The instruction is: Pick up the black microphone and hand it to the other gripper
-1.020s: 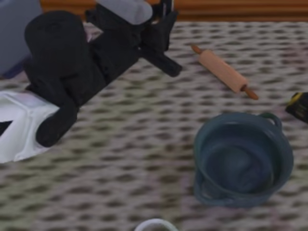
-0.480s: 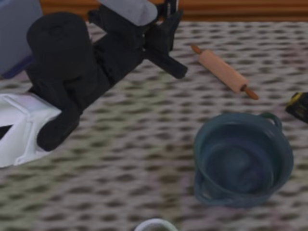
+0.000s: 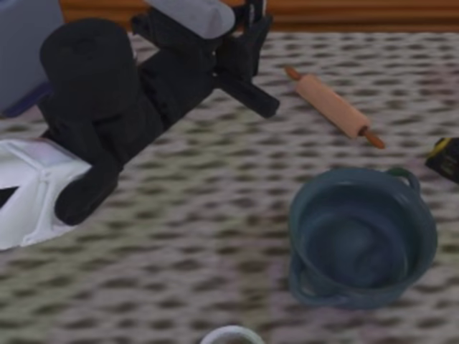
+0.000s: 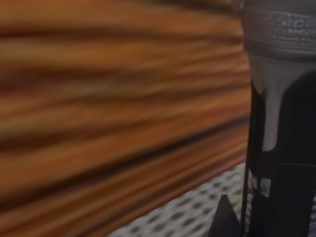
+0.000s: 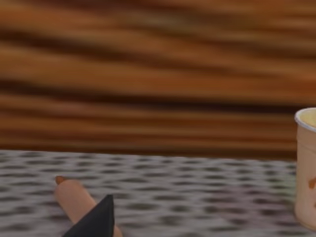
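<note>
The black microphone (image 4: 281,148) fills the near side of the left wrist view, standing upright with its silver-grey mesh head uppermost. One fingertip (image 4: 224,219) of my left gripper rests against its black handle, and the jaws are shut on it. From above, my left gripper (image 3: 242,51) hangs over the back of the table, left of centre. A dark finger (image 3: 251,94) juts out of it toward the rolling pin. The other gripper, my right one (image 5: 101,219), shows only as a dark corner in the right wrist view, facing the rolling pin.
A tan rolling pin (image 3: 333,106) lies diagonally at the back right. A dark teal two-handled pot (image 3: 362,236) stands at the front right. A black and yellow item (image 3: 446,159) sits at the right edge, a white rim (image 3: 231,335) at the front edge. A cream cup (image 5: 307,168) stands near the wooden back wall.
My left arm and the microphone have shifted a little to the right since a second ago. Over the last half second they have hardly moved.
</note>
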